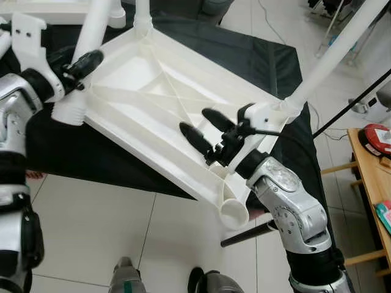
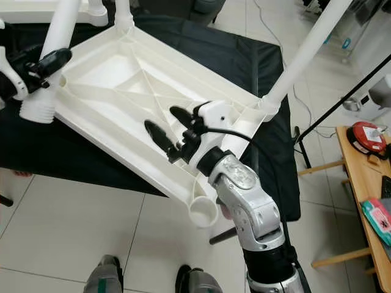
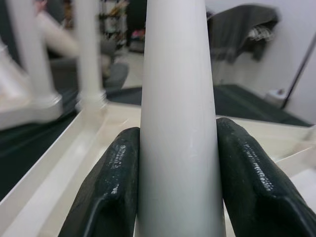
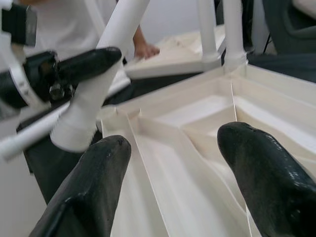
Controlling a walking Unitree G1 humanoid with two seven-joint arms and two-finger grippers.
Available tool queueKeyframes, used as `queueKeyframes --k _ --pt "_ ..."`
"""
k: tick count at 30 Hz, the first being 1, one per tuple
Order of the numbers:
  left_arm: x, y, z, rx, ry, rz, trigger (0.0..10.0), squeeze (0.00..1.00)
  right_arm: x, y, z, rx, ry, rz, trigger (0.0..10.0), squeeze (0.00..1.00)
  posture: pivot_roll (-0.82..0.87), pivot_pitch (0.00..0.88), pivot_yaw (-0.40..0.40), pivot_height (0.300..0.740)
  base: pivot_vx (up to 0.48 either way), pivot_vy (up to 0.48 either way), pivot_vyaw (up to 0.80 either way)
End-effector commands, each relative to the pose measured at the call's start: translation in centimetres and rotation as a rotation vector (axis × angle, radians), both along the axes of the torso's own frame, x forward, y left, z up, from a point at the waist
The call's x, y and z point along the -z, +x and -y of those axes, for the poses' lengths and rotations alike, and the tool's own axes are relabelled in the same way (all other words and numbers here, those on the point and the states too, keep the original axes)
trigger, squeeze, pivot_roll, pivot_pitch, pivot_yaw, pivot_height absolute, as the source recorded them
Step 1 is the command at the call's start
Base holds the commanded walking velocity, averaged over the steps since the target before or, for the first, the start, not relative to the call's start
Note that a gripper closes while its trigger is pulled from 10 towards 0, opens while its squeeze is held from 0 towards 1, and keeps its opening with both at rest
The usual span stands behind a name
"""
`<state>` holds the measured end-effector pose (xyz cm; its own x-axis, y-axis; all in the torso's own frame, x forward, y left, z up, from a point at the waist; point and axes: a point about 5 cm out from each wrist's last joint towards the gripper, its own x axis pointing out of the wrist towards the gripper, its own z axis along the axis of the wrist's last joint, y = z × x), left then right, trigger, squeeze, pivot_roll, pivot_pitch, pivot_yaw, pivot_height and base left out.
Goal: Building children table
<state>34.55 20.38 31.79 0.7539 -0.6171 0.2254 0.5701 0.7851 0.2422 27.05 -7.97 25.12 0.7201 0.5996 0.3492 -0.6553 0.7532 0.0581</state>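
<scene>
A white plastic table top [image 1: 153, 91] lies upside down on a black cloth [image 1: 79, 152]. Two white legs stand in its corner sockets, one at the far corner [image 1: 142, 18] and one at the right corner [image 1: 342, 49]. The near corner socket [image 1: 234, 213] is an open ring. My left gripper [image 1: 90, 61] is shut on a loose white leg [image 3: 177, 118], holding it tilted with its threaded end [image 1: 70, 113] just off the left corner. My right gripper [image 1: 204, 131] hangs open over the ribbed underside, nothing between its fingers [image 4: 266, 173].
A second white table [image 1: 55, 9] stands at the far left. A person's hand [image 4: 145, 49] rests beyond the table top. To the right are a wooden bench [image 1: 366, 165] bearing a red object [image 1: 376, 137] and a black pole [image 1: 351, 107]. Tiled floor and my feet [image 1: 128, 278] lie below.
</scene>
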Motion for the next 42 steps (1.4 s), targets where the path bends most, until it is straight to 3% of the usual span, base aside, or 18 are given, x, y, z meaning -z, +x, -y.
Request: queueKeyframes --k 1,2,3,6,7,9,16,23,29,42 --pt "-0.4 -0.6 1.3 0.018 0.045 0.060 10.0 0.00 -0.1 0.0 0.8 0.018 0.050 -0.020 10.0 0.00 0.21 0.138 -0.076 0.740 0.000 0.000 0.00" --pt "0.0 -1.0 2.6 0.041 0.112 0.112 10.0 0.00 -1.1 0.1 1.3 0.023 0.124 -0.015 10.0 0.00 0.21 0.129 -0.073 0.740 0.000 0.000 0.00" --pt "0.0 -1.0 2.6 0.041 0.112 0.112 10.0 0.00 -1.1 0.1 1.3 0.023 0.124 -0.015 10.0 0.00 0.21 0.129 -0.073 0.740 0.000 0.000 0.00" --pt "0.8 -2.1 5.8 0.109 0.240 0.227 10.0 0.00 -3.2 0.1 2.5 0.008 0.288 0.003 10.0 0.00 0.21 0.118 -0.071 0.740 0.000 0.000 0.00" --pt "0.9 -2.6 6.8 0.133 0.248 0.245 10.0 0.00 -3.9 0.2 2.8 -0.004 0.331 0.010 10.0 0.00 0.21 0.109 -0.067 0.740 0.000 0.000 0.00" --pt "0.9 -2.6 6.8 0.133 0.248 0.245 10.0 0.00 -3.9 0.2 2.8 -0.004 0.331 0.010 10.0 0.00 0.21 0.109 -0.067 0.740 0.000 0.000 0.00" --pt "1.7 -3.8 10.5 0.219 0.230 0.306 10.0 0.00 -5.3 0.6 3.8 -0.048 0.469 0.000 10.0 0.00 0.21 0.096 -0.064 0.740 0.000 0.000 0.00" --pt "1.8 -5.3 12.8 0.295 0.230 0.393 10.0 0.00 -4.1 1.6 4.4 -0.037 0.514 -0.129 10.0 0.00 0.21 0.096 -0.064 0.740 0.000 0.000 0.00" --pt "2.2 -6.4 14.9 0.376 0.248 0.440 10.0 0.00 -3.9 2.1 4.1 -0.088 0.541 -0.178 10.0 0.00 0.20 0.094 -0.072 0.740 0.000 0.000 0.00" --pt "2.3 -7.4 16.3 0.421 0.258 0.483 10.0 0.00 -3.4 2.2 2.9 -0.208 0.522 -0.243 10.0 0.00 0.21 0.102 -0.081 0.740 0.000 0.000 0.00"
